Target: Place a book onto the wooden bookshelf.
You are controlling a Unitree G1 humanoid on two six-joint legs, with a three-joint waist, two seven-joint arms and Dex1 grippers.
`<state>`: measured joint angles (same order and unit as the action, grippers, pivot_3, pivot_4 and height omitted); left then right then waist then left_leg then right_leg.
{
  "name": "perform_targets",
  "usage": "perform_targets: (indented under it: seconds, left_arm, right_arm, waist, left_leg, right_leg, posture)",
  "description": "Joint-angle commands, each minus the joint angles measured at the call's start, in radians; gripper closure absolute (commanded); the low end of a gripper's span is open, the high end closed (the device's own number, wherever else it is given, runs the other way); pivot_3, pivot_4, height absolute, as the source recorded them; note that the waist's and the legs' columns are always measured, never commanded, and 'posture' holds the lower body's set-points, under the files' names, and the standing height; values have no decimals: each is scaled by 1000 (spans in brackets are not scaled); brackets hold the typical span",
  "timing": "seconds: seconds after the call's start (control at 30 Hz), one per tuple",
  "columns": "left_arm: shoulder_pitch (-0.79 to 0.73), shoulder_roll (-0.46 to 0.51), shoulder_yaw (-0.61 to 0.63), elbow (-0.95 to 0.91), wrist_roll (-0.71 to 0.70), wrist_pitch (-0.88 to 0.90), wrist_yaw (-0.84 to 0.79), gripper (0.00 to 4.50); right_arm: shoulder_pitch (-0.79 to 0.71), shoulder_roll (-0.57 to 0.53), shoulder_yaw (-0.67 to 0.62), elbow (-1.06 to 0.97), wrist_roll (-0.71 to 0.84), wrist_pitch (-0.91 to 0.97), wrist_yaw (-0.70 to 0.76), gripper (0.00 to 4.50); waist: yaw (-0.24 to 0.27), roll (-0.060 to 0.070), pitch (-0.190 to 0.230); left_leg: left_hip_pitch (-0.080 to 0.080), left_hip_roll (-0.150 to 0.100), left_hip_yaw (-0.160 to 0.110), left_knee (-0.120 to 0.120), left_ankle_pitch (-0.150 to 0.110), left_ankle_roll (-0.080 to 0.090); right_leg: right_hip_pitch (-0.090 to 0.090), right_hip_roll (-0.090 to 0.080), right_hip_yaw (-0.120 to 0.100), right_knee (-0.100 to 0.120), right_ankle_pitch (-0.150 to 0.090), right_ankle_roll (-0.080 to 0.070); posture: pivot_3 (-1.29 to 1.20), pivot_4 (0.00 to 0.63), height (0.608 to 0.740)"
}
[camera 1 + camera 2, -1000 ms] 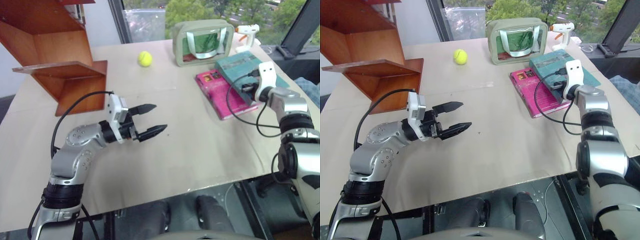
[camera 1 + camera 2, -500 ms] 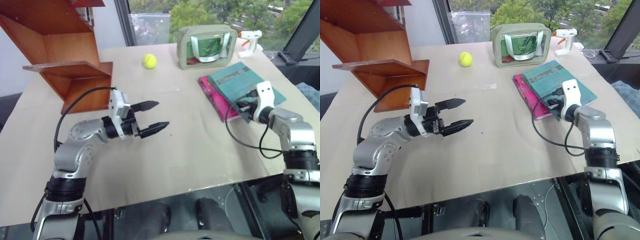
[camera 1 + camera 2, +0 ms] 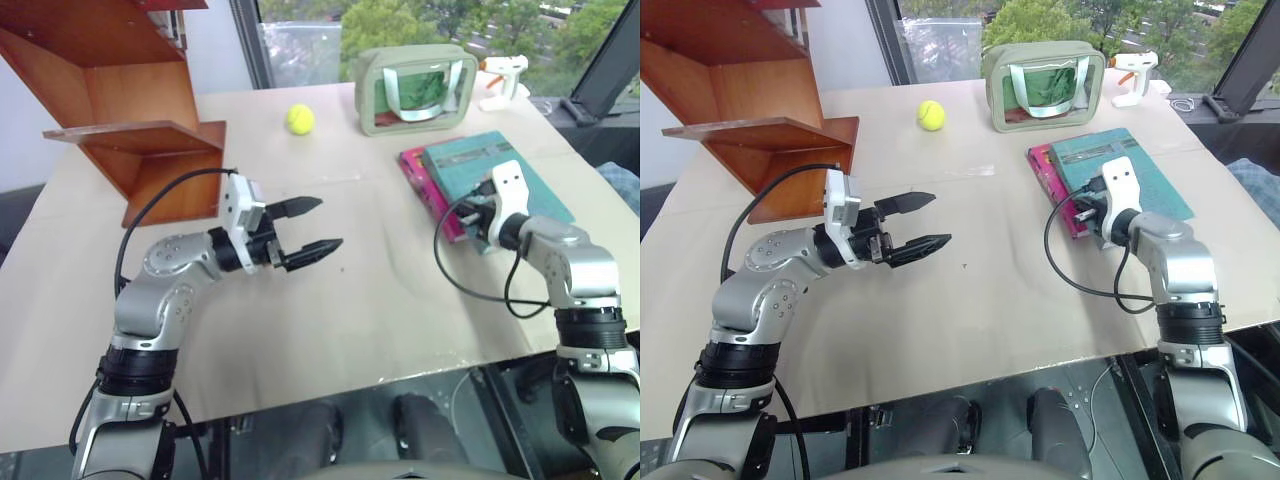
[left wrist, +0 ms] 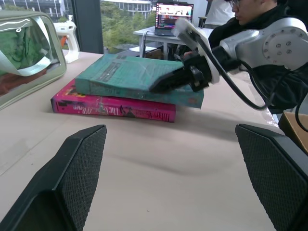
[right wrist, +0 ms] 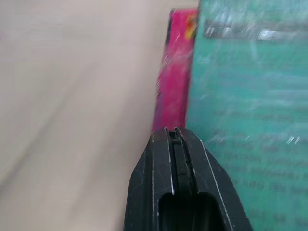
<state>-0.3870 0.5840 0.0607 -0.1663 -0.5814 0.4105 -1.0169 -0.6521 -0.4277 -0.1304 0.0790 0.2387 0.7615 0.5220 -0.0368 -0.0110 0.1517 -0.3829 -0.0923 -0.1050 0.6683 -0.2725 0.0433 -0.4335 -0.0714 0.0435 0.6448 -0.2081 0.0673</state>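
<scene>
Counter [image 3: 970, 320]: beige, matte, flat. Big bare stretch in the middle between the two arms; its near edge is just below them.

Two books, stacked at the right side: teal book [image 3: 1140, 165] on top, glossy and thick, lying flat and skewed on the pink book [image 3: 1060, 195], whose spine and left margin stick out.

Right claw [image 4: 159, 86]: fingers pressed together, nothing between them, tips at the teal book's near-left edge, on or just over the cover; contact unclear.

Left claw [image 3: 925, 222]: spread wide, empty, level above the bare counter, aimed at the books, well apart from them.

One wooden bookshelf [image 3: 750, 120]: reddish-brown, polished, slanted sides, thin flat shelves, at the far-left corner.

Far edge: one yellow-green tennis ball [image 3: 930, 115], one green pouch [image 3: 1045, 85] with clear window, one white glue gun [image 3: 1132, 72].
</scene>
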Motion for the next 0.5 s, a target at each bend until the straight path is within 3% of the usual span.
perform_targets:
  seconds: [0.03, 0.13, 0.3, 0.4, 0.5]
  left_arm:
    - [-3, 3, 10, -37, -11, 4, 8, 0]
    - [0, 5, 14, -45, -14, 11, 13, 0]
    - [0, 8, 19, -57, -17, 20, 22, 0]
    - [4, 9, 23, -68, -18, 25, 29, 0]
    - [17, 15, 32, -85, -20, 32, 40, 0]
  right_arm:
    - [-123, -9, -78, -11, 28, -41, -62, 4417]
    - [-215, -42, -65, 120, -43, -91, -134, 4417]
    - [-398, -142, 113, 698, -286, -398, -212, 4417]
    - [-489, -118, 158, 979, -346, -544, -232, 4417]
    - [-525, -62, 174, 1119, -363, -626, -201, 4417]
  waist:
    - [0, 3, 2]
    - [0, 3, 2]
    - [4, 2, 3]
    - [-3, 2, 3]
    - [-16, 3, 3]
  left_leg:
    - [0, 0, 0, 0, 0, 0]
    - [0, 0, 0, -1, 0, 0]
    - [-1, -2, 0, -2, 0, 0]
    - [-1, -2, 2, -2, 0, 1]
    - [-2, 0, 5, -4, 0, 1]
  right_leg:
    - [0, 0, 0, 0, 0, 0]
    - [-1, 0, 0, 0, 0, 0]
    - [0, 0, -1, -3, 0, 0]
    - [0, 0, 1, -4, 0, 0]
    - [-4, 0, 4, -4, 0, 0]
  posture:
    - [0, 150, 740]
    - [0, 150, 740]
    - [0, 150, 740]
    - [0, 150, 740]
    - [0, 150, 740]
